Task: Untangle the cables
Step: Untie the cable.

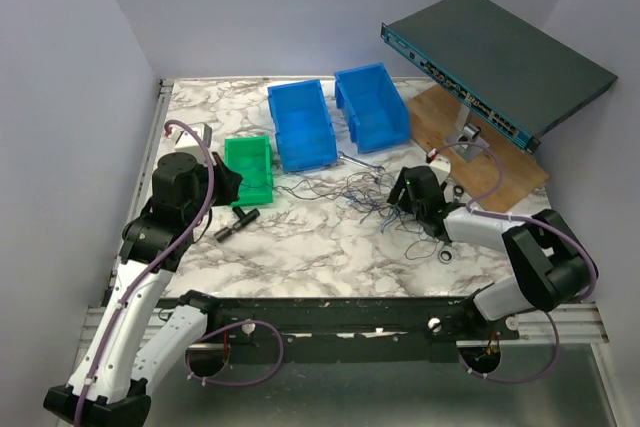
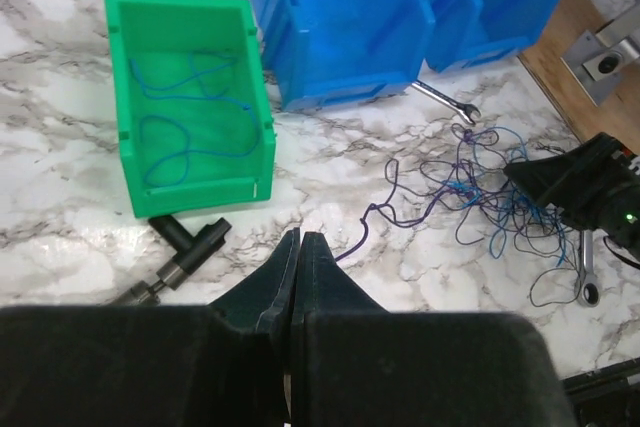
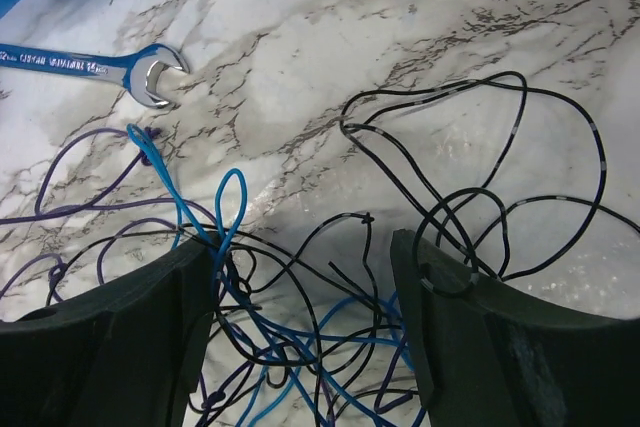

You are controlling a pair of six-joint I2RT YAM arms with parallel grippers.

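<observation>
The cables (image 1: 358, 190) are a tangle of thin blue, purple and black wires on the marble table, right of centre. My right gripper (image 1: 402, 192) is open and low over the tangle's right side. In the right wrist view the wires (image 3: 300, 317) lie between its spread fingers (image 3: 110, 347), and a black loop drapes over the right finger. My left gripper (image 2: 300, 237) is shut, above the table beside the green bin (image 2: 128, 162). One purple wire (image 2: 375, 215) runs from the tangle (image 2: 480, 187) to beside its right finger. A separate blue wire (image 2: 190, 147) lies in the green bin.
Two blue bins (image 1: 305, 125) stand at the back. A silver wrench (image 2: 445, 102) lies by them, a ratchet wrench (image 2: 588, 277) by the right arm, and a black T-shaped tool (image 2: 185, 247) near the green bin. A network switch (image 1: 495, 62) sits on a wooden board at back right.
</observation>
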